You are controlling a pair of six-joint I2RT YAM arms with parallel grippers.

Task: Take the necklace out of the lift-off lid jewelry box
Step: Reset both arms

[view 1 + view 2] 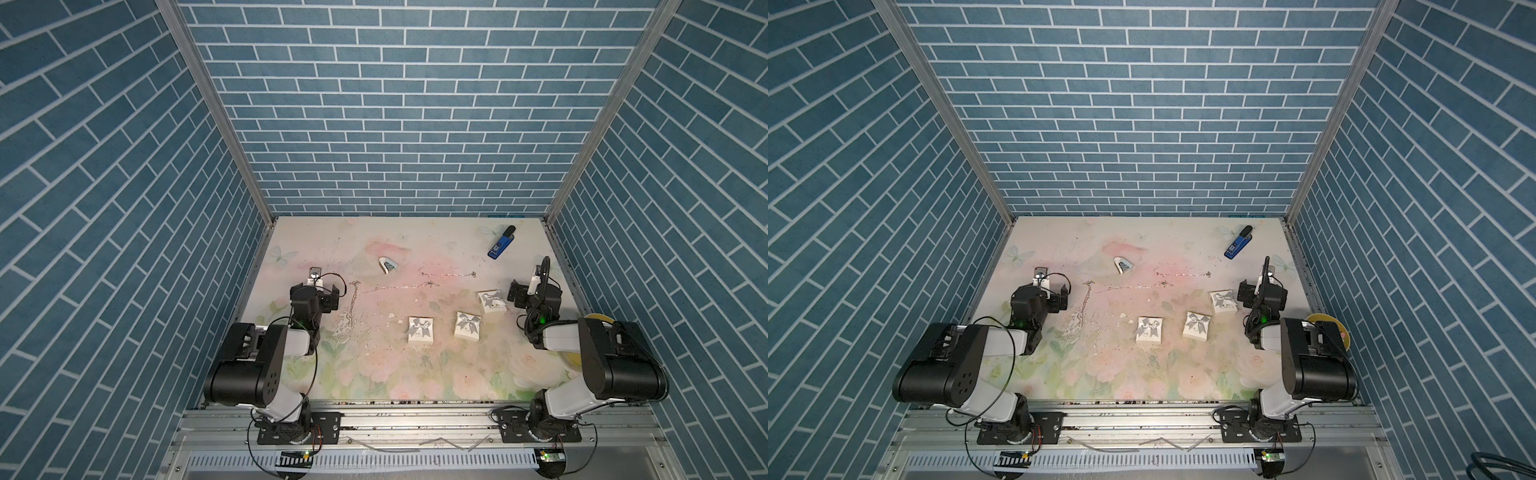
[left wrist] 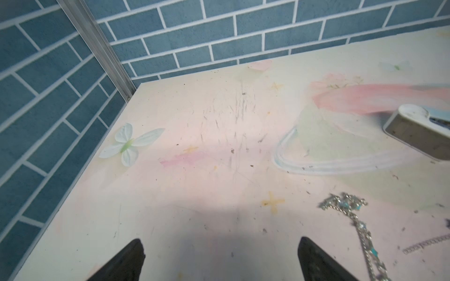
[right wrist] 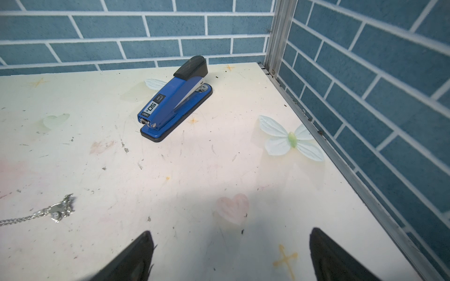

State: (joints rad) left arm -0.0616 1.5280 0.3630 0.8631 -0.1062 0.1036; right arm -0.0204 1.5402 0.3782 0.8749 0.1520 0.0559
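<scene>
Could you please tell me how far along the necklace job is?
Done: nothing visible; all three boxes sit closed, though loose chains lie on the table. In hand: nothing; left gripper and right gripper are open, empty. Left: open a box, take its necklace out.

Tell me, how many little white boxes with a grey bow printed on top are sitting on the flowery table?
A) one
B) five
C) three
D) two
C: both top views show exactly three white boxes with bows. Two lie side by side and the third sits a little farther back.
</scene>
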